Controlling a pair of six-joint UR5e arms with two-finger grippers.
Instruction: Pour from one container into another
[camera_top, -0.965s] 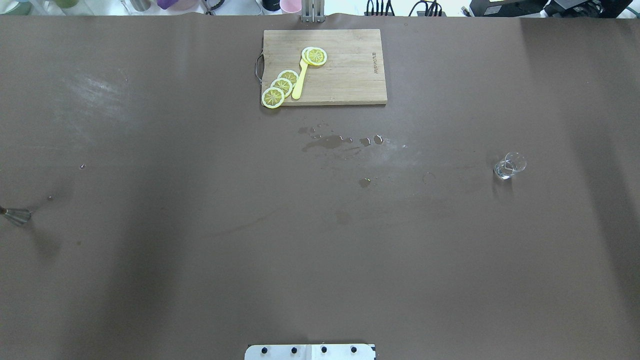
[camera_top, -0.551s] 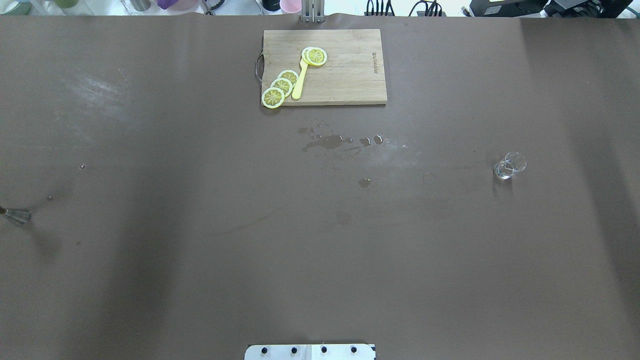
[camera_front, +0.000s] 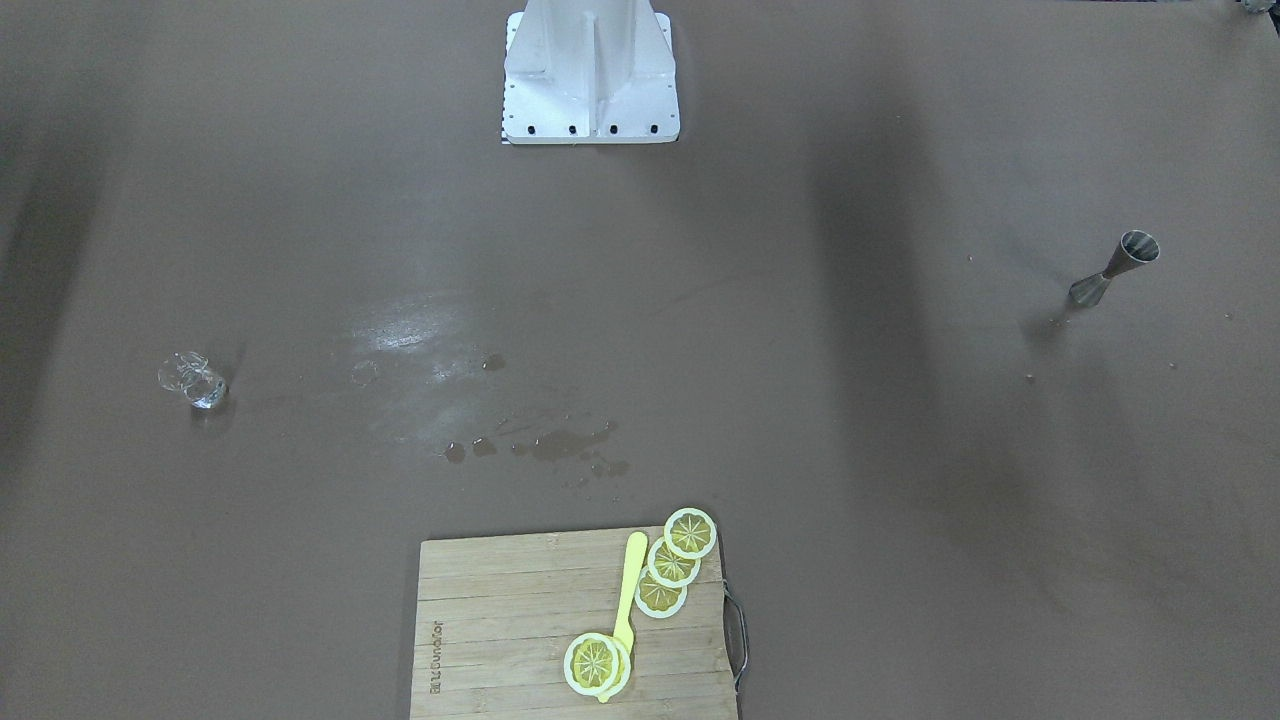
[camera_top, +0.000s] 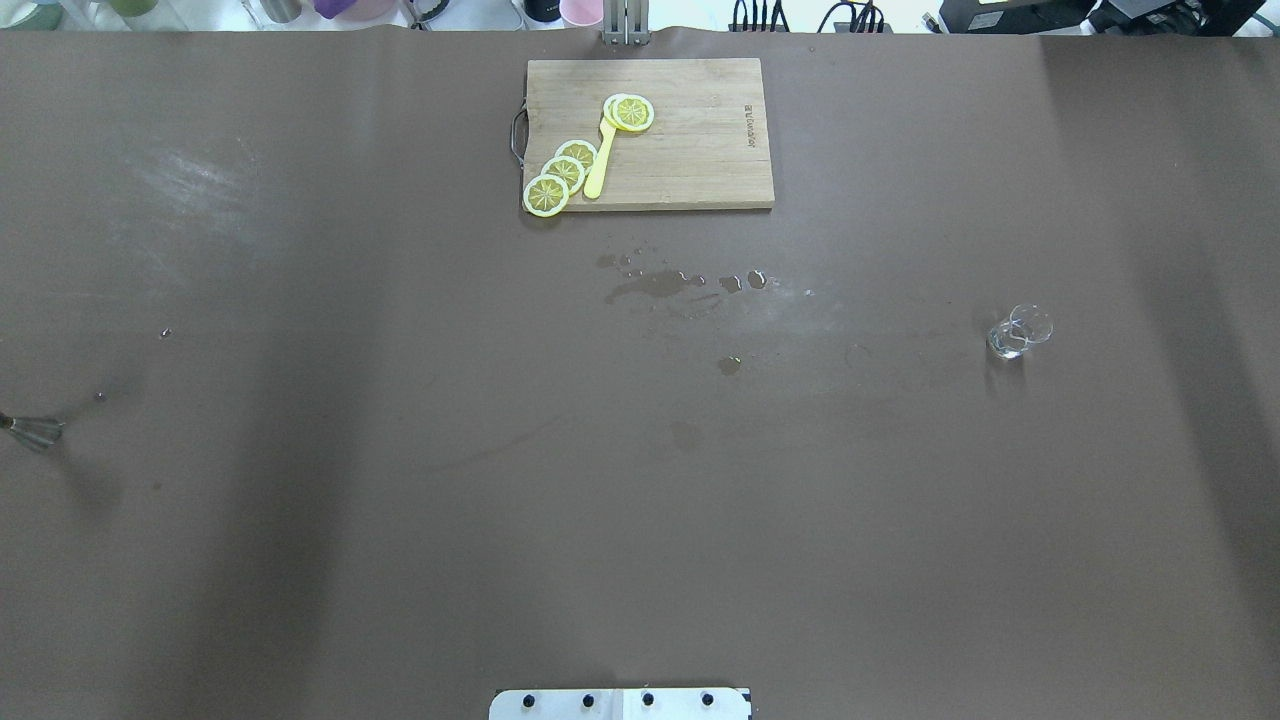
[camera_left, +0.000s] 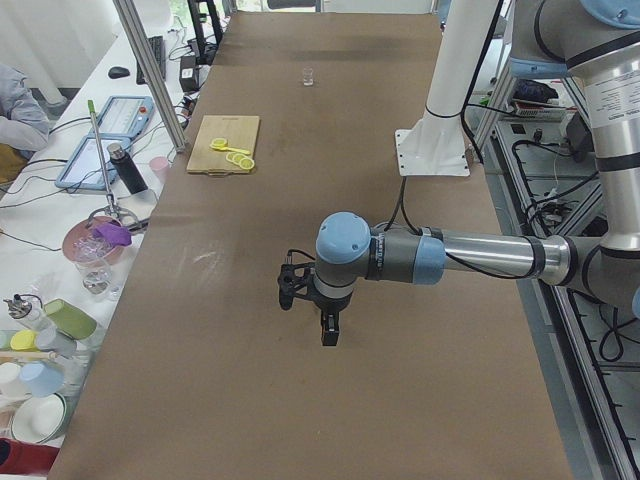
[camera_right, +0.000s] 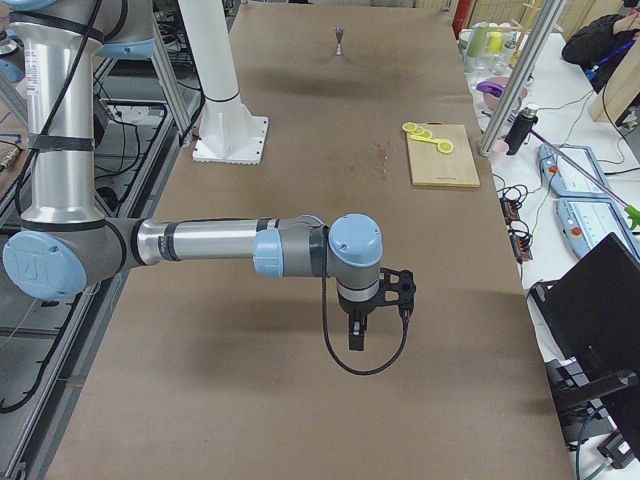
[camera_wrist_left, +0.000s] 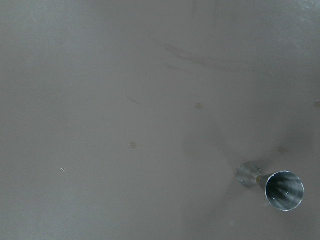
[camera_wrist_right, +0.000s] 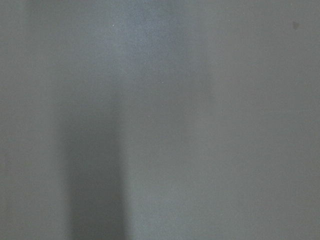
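The left gripper (camera_left: 330, 328) is hanging above the brown table (camera_top: 400, 520), touching nothing. A steel jigger (camera_wrist_left: 272, 184) is standing upright below it, off to one side. The right gripper (camera_right: 356, 335) is hovering too, also touching nothing. A small clear glass (camera_top: 1018, 332) is standing on its side of the table. Whether either gripper's fingers are parted cannot be told.

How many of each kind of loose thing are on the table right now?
Lemon slices: 4 clear, perhaps a fifth under one
Yellow spoon: 1
Cutting board: 1
Clear glass: 1
Metal jigger: 1
Total: 8, or 9 with that fifth slice
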